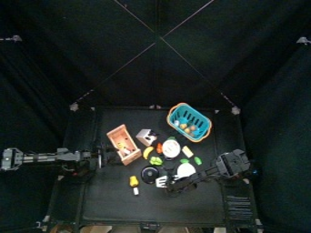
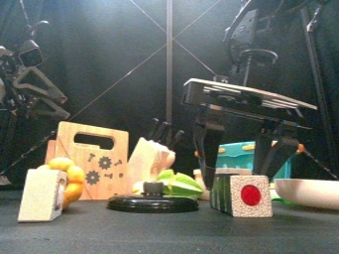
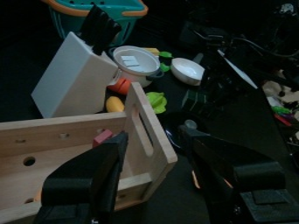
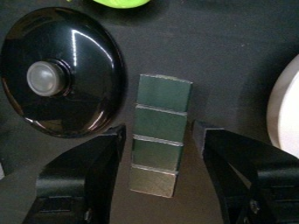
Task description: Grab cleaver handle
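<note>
Top view: small matte black table point(image 1: 104, 196) inside black curtains point(image 1: 49, 55). Near its middle, a tan wooden box point(image 1: 122, 138), a pale slanted knife block point(image 1: 145, 138) and a round white pot point(image 1: 172, 147). Toward the back edge, a teal basket point(image 1: 188, 116) with an orange rim. Right gripper point(image 1: 180, 182) near the front edge, right of centre; left gripper point(image 1: 91, 157) at the left edge, beside the box.

Front view: right gripper point(image 2: 243, 159) pointing down, jaws spread wide, empty, straddling from above a square block point(image 2: 243, 195) with a red dot on its white face. Beside the block, a glossy black lid point(image 2: 153, 203) with a knob.

Left wrist view: left gripper point(image 3: 158, 166) wide and empty over the box wall. Past the knife block, in the white pot, a flat pale grey cleaver blade point(image 3: 138, 61). Cleaver handle too small to make out. Cleaver well apart from both grippers.

Right wrist view: dull grey-green segmented top of the block between the parted jaws, no contact; lid just beside.
</note>
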